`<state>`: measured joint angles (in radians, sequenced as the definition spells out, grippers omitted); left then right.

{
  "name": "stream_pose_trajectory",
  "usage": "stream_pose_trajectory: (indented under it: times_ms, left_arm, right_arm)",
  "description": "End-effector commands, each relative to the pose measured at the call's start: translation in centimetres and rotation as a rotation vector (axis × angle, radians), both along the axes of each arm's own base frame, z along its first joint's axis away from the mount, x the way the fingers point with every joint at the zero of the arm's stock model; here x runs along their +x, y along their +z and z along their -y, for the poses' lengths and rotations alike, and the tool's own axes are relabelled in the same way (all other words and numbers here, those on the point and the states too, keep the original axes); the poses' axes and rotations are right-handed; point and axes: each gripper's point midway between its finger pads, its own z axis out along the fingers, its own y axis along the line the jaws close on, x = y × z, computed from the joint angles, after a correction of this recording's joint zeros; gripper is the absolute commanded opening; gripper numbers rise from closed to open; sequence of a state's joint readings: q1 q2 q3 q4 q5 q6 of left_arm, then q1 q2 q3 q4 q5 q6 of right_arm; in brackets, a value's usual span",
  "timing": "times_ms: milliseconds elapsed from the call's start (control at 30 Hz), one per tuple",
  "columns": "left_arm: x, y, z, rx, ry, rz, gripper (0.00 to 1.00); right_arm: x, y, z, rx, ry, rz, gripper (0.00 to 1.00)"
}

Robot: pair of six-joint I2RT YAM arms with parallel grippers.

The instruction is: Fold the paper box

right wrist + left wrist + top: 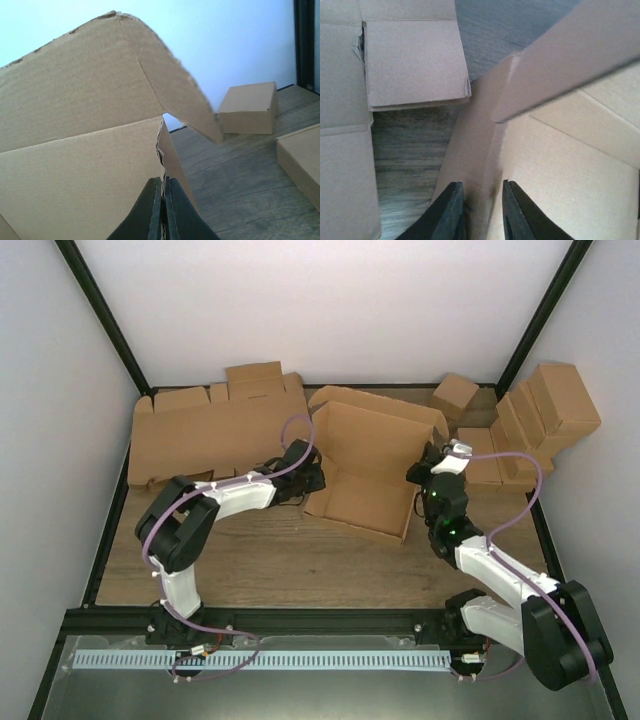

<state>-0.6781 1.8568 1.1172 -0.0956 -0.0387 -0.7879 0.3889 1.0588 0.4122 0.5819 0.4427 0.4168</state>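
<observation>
The paper box (370,465) stands part-folded mid-table, a shallow brown tray with its walls up and its lid flap raised at the back. My left gripper (312,480) is at the box's left wall. In the left wrist view its jaws (482,185) straddle that wall of the paper box (560,170), slightly open, with a gap at the right finger. My right gripper (422,472) is at the right wall. In the right wrist view it (163,180) is shut on the wall's torn-looking edge, with the rest of the paper box (75,165) rising to its left.
A pile of flat cardboard blanks (215,430) lies at the back left, close to the left gripper (415,60). Ready-made brown boxes (540,420) cluster at the back right, and one small box (248,107) sits beyond the right gripper. Black frame posts edge the table.
</observation>
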Motion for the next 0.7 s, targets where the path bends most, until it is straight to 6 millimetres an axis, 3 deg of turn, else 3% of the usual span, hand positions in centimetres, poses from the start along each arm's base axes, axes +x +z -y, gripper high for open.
stream_pose_trajectory:
  times_ms: [0,200,467,567,667]
  left_arm:
    - [-0.5,2.8,0.7,-0.090,-0.026,0.065,0.28]
    - [-2.8,3.2,-1.3,-0.055,-0.051,0.067,0.48]
    - [-5.7,4.1,-4.6,0.015,-0.056,0.055,0.65]
    - [-5.7,5.5,-5.7,0.012,-0.098,0.082,0.68]
    - [-3.9,8.2,-6.5,-0.002,-0.146,0.141,0.67]
  right_arm:
    - [-0.8,-5.2,-2.5,-0.013,0.141,-0.136,0.01]
    - [-1.1,-6.2,-2.2,-0.038,0.135,-0.150,0.01]
    - [-1.5,-6.8,-2.0,-0.078,0.139,-0.155,0.01]
    - [-1.4,-6.9,-2.2,-0.086,0.147,-0.160,0.01]
    - [-1.3,-6.7,-2.4,-0.088,0.159,-0.156,0.01]
